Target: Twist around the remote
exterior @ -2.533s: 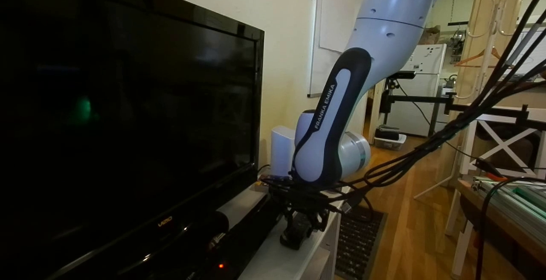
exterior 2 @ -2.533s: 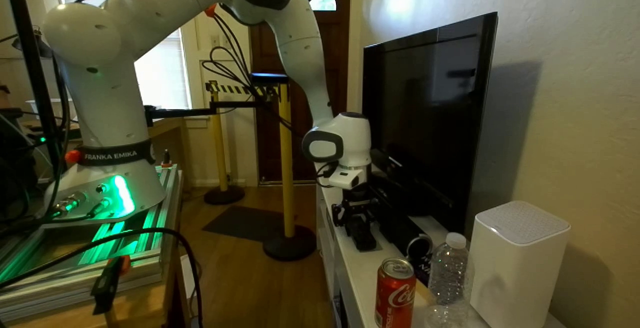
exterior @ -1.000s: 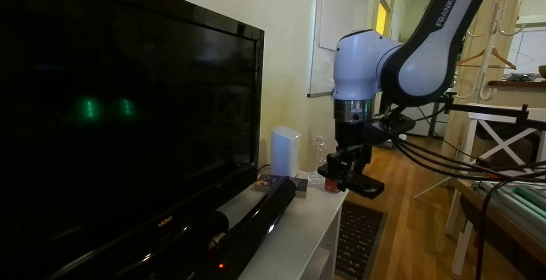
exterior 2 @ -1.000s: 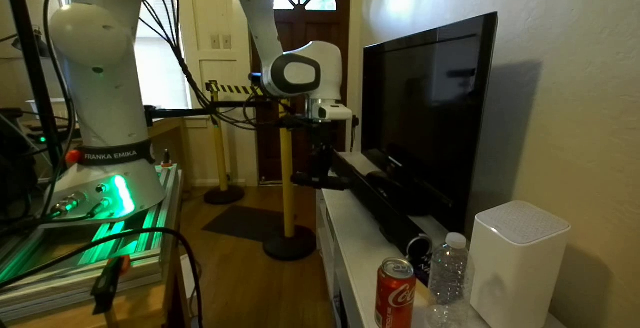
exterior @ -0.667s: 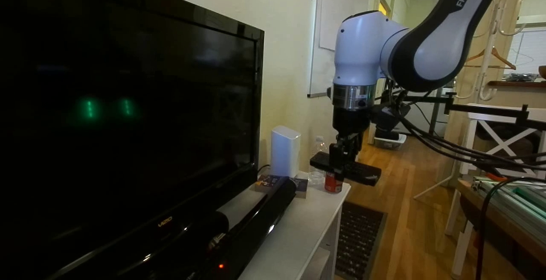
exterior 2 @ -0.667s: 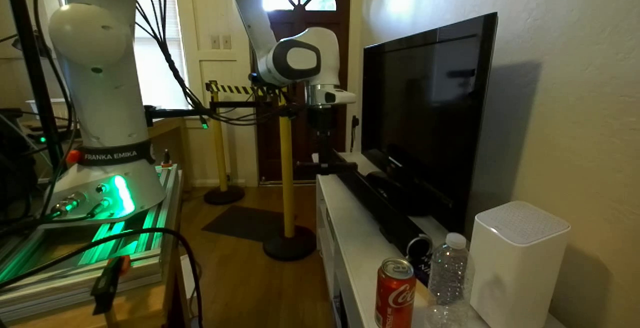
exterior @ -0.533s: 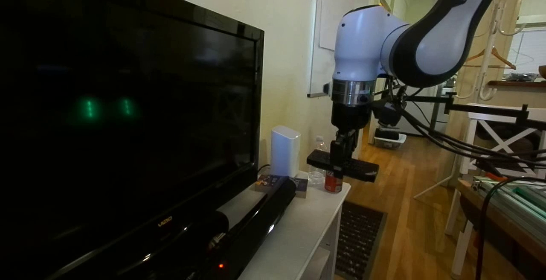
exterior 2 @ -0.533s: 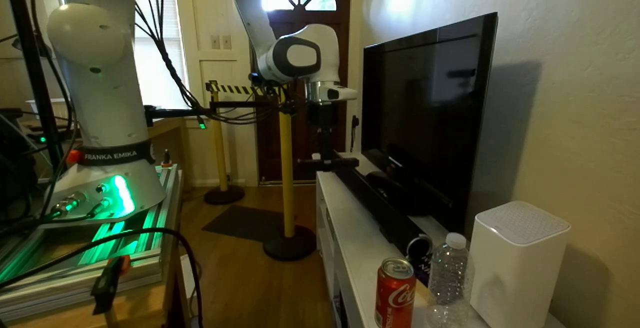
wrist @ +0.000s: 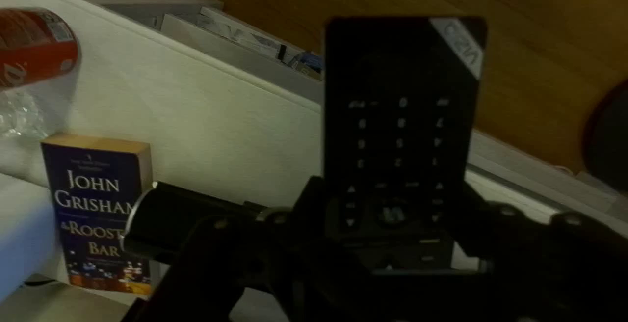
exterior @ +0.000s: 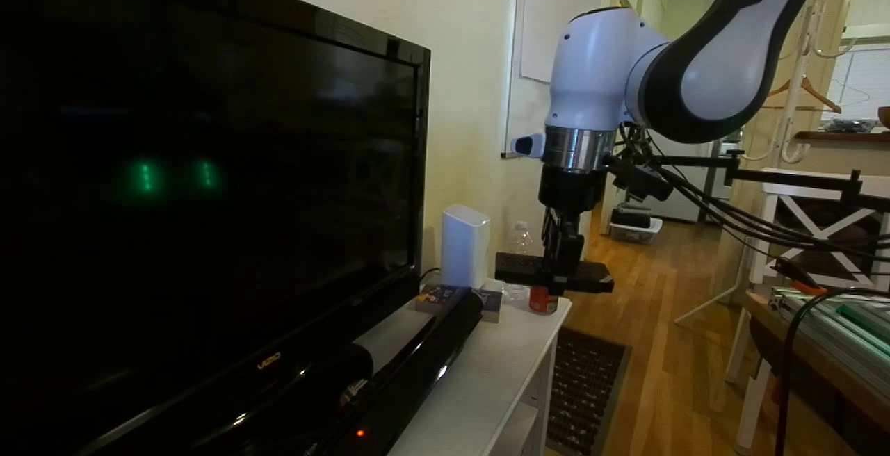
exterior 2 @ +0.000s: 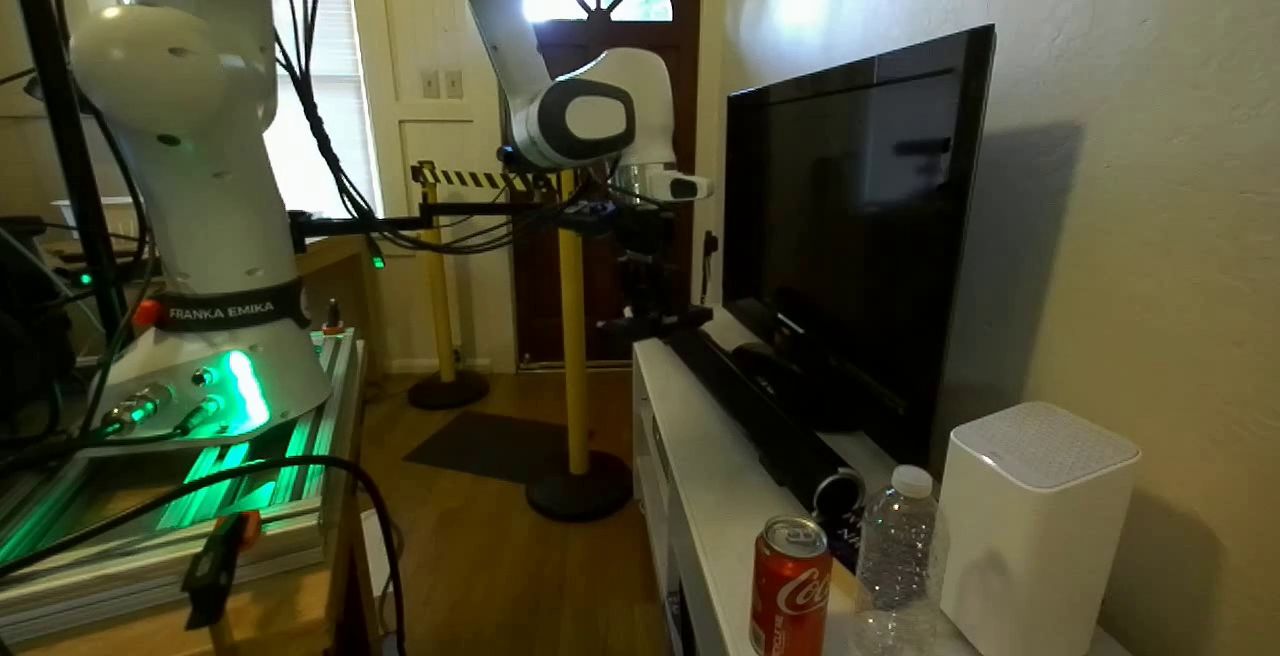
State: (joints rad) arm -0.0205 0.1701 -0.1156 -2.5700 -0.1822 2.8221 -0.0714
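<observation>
In exterior view: can [exterior 2: 790,591] on counter [exterior 2: 708,466], near end; bottle [exterior 2: 897,551] just right of can; box [exterior 2: 1040,531] right of bottle. Soundbar [exterior 2: 768,424] on counter, beyond can, running toward far end; television [exterior 2: 850,236] right of soundbar. Posts [exterior 2: 573,366] on floor [exterior 2: 480,576], left of counter. In wrist view: remote [wrist: 400,140] between fingers [wrist: 309,215], above counter, across its edge as seen; book [wrist: 95,214] on counter, left of remote, partly behind soundbar's end.

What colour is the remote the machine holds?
The remote is black with a pale grey corner stripe; the wrist view shows it best.
</observation>
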